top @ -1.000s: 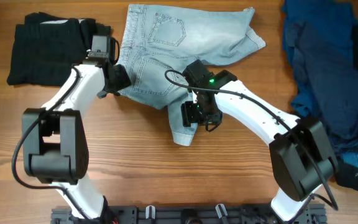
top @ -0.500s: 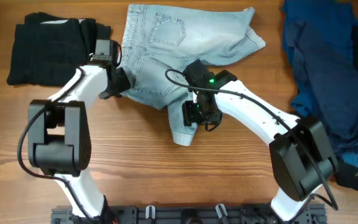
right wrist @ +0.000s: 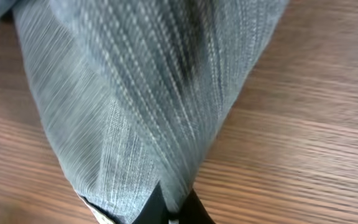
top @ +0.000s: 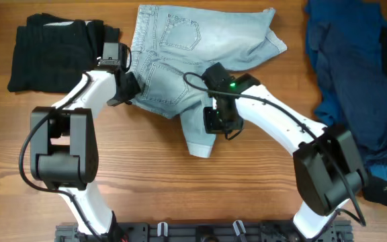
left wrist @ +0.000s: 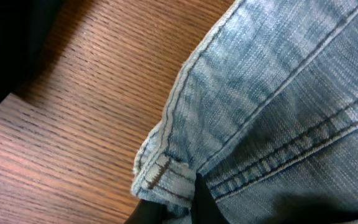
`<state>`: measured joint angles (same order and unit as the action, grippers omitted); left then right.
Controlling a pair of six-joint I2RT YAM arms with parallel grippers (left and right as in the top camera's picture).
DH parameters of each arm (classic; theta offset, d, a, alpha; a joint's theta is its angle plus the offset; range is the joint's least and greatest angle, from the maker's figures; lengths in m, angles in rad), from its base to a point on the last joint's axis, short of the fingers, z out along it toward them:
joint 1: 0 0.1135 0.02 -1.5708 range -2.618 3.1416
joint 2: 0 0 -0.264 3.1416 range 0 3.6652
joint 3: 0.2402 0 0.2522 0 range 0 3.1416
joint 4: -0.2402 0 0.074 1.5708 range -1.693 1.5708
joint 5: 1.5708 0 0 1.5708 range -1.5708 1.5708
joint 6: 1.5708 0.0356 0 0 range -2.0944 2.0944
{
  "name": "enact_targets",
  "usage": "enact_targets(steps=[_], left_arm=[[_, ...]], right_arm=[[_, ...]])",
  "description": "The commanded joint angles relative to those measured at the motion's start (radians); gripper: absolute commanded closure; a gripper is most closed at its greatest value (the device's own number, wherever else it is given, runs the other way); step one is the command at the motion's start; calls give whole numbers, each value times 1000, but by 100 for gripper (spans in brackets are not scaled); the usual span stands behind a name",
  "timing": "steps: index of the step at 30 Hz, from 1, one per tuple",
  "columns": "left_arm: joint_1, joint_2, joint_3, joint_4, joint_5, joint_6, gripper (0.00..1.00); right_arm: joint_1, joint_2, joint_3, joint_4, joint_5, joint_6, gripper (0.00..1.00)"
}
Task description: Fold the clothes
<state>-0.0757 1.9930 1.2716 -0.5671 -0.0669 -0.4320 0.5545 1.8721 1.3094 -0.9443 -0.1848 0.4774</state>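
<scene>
The clothes here are pale blue denim shorts [top: 180, 54], spread pockets-up at the table's far middle, one leg reaching toward me to its cuffed hem [top: 199, 146]. My left gripper [top: 127, 87] is shut on the shorts' left edge. In the left wrist view a stitched denim corner [left wrist: 160, 174] sits pinched between the dark fingertips [left wrist: 201, 200]. My right gripper [top: 216, 121] is shut on the near leg. In the right wrist view a ridge of denim [right wrist: 142, 93] rises out of the closed fingers [right wrist: 157, 202].
A folded black garment [top: 52, 50] lies at the far left, right beside my left gripper. A heap of dark navy clothes [top: 358, 87] fills the right side. Bare wooden table [top: 146, 181] runs along the near edge.
Both grippers have closed onto the denim shorts. The left gripper first lowered at the shorts' edge. The right gripper shifted slightly right, bunching the leg fabric.
</scene>
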Motion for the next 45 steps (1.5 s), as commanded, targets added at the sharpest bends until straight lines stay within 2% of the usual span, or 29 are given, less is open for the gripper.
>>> enact_targets(steps=[1,4,5,9,13,16,20,27,34,37,44,45], left_arm=[[48,34,-11,0,-35,-3,96],[61,34,-11,0,-35,-2,96],[64,34,-11,0,-35,-2,96],[72,34,-11,11,-35,-2,96],[74,34,-11,18,-36,-2,96],[74,34,-11,22,-36,-2,96],[74,34,-11,27,-35,-2,96],[74,34,-11,25,-35,-2,96],[89,32,-11,26,-35,-2,96],[97,28,-11,25,-35,-2,96],[105,28,-11,23,-35,1,96],[105,28,-11,21,-35,2,96]], right_arm=[[-7,-6,-8,11,14,-7,85],[10,-6,-9,30,2,-7,56],[17,-6,-9,36,5,-6,51],[34,3,-10,53,5,-6,50],[34,23,-10,60,5,-6,52],[34,48,-10,69,0,-3,63],[34,66,-10,70,-2,-2,96],[-27,42,38,-28,55,-18,96],[-234,9,239,-210,103,-253,96],[-307,9,336,-236,138,-373,96],[-378,10,412,-175,328,-452,96],[-378,16,410,-169,355,-446,83]])
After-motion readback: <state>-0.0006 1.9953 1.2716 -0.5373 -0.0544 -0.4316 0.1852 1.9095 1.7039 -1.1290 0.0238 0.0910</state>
